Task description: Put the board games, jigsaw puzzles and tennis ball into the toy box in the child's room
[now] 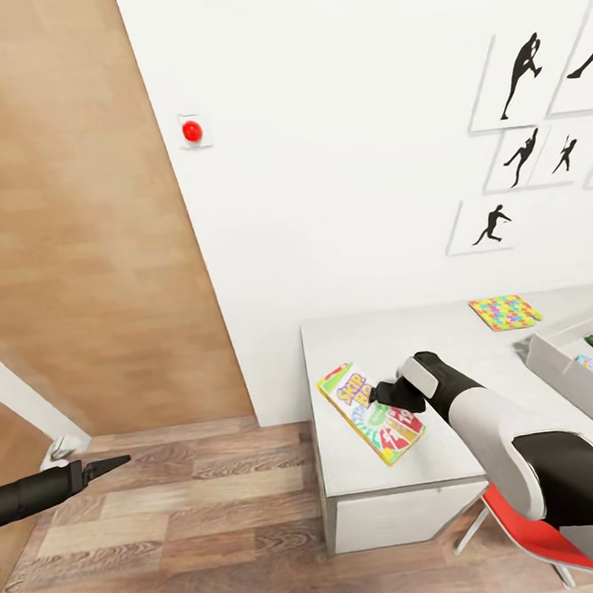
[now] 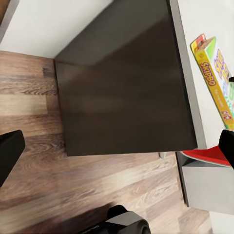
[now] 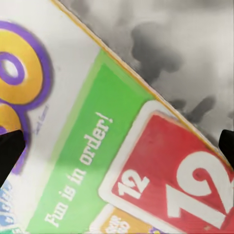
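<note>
Head view: right gripper (image 1: 383,396) down on yellow-red-green "Skip-Bo" game box (image 1: 365,424), fingers spread, gripping nothing.
Game box: flat on light grey desk top (image 1: 402,340).
Left gripper (image 1: 109,465): over wood-plank floor (image 1: 203,535); opening unclear.

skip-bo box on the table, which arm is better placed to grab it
Right: the right gripper hangs directly over the Skip-Bo box, while the left gripper is out over the floor.
</note>
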Available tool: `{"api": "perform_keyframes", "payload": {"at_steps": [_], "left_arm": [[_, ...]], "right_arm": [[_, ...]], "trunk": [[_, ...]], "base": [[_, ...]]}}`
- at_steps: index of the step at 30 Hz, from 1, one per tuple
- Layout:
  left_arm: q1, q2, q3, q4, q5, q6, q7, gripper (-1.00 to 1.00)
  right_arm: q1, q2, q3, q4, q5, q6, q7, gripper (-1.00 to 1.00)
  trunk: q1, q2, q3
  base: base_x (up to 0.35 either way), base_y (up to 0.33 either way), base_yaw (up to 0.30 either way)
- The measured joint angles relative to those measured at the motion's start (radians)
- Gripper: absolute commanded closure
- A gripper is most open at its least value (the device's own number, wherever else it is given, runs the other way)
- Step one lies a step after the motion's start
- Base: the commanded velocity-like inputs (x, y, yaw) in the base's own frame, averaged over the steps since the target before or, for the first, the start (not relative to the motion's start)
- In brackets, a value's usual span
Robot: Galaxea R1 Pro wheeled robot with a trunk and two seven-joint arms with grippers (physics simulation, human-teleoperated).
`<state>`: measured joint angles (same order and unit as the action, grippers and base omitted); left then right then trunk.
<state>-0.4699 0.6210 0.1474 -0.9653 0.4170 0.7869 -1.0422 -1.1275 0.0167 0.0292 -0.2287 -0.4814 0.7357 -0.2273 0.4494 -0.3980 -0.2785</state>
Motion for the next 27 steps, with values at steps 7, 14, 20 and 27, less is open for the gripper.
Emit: {"api": "perform_keyframes", "payload": {"at_steps": [7, 14, 20, 27], "left_arm": [[0.0, 0.0, -0.001, 0.0, 0.0, 0.0, 0.0, -1.0], [0.0, 0.0, -0.001, 0.0, 0.0, 0.0, 0.0, -1.0], [0.0, 0.0, -0.001, 0.0, 0.0, 0.0, 0.0, -1.0], [0.0, -0.001, -0.002, 0.0, -0.001, 0.0, 0.0, -1.0]], "right_arm": [[0.0, 0.0, 0.0, 0.0, 0.0, 0.0, 0.0, -1.0], [0.0, 0.0, 0.0, 0.0, 0.0, 0.0, 0.0, -1.0], [0.001, 0.0, 0.0, 0.0, -0.001, 0.0, 0.0, -1.0], [0.0, 0.001, 0.001, 0.0, 0.0, 0.0, 0.0, -1.0]], "trunk": [[0.0, 0.0, 0.0], [0.0, 0.0, 0.0], [0.0, 0.0, 0.0], [0.0, 0.0, 0.0]], "base": [[0.001, 0.102, 0.0], [0.0, 0.093, 0.0], [0.026, 0.141, 0.0], [0.003, 0.112, 0.0]]}}
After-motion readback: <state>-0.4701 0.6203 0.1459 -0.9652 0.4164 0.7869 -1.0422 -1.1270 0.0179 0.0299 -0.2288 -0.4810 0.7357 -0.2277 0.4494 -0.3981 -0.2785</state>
